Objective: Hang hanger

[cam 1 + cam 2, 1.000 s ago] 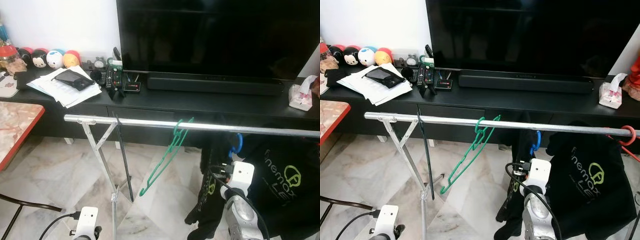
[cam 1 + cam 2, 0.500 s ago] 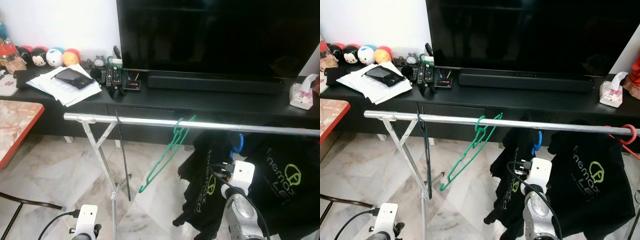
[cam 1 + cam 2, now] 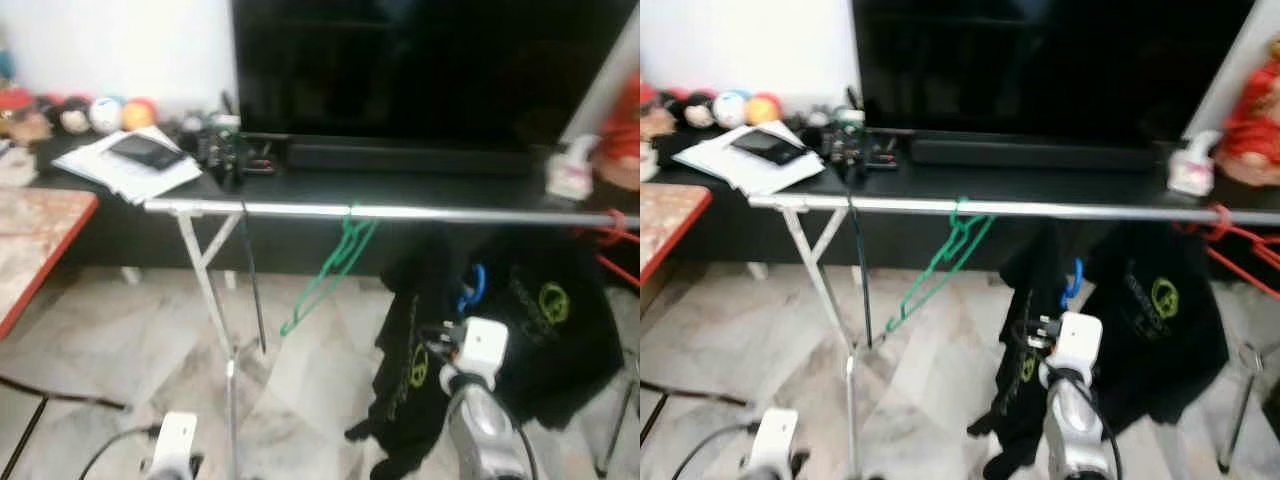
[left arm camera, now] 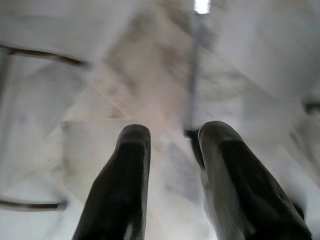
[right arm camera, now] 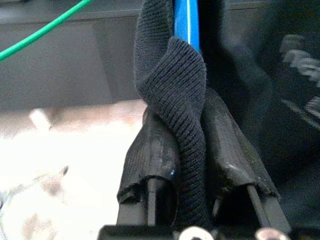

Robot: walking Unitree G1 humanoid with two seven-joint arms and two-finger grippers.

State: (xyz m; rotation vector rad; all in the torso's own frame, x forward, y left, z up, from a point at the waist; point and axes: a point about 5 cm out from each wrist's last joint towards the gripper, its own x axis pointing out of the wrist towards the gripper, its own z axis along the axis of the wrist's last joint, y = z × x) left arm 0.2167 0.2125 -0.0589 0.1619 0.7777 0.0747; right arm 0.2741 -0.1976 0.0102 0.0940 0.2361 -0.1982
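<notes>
A silver clothes rail (image 3: 420, 212) crosses in front of the TV bench. A bare green hanger (image 3: 335, 262) hangs tilted from its middle. Just below the rail, to the right, is a blue hanger (image 3: 471, 285) carrying a black shirt (image 3: 405, 350). My right gripper (image 5: 189, 117) is shut on the blue hanger's stem (image 5: 186, 22) with the shirt's ribbed collar (image 5: 175, 75) pinched in between; its white wrist (image 3: 485, 345) sits under the hook. My left gripper (image 4: 167, 135) hangs low over the floor, open and holding nothing.
A second black shirt with a green logo (image 3: 555, 305) hangs at the right, with a red hanger (image 3: 612, 222) at the rail's end. The rack's leg (image 3: 215, 310) stands left. Behind are the black bench (image 3: 420, 185), TV, papers (image 3: 135, 165) and a marble table corner (image 3: 40, 235).
The whole picture has shifted and blurred, so the camera moved, showing more of the rail's right end. The black shirt on the blue hanger has swung left and settled. Right gripper keeps its hold.
</notes>
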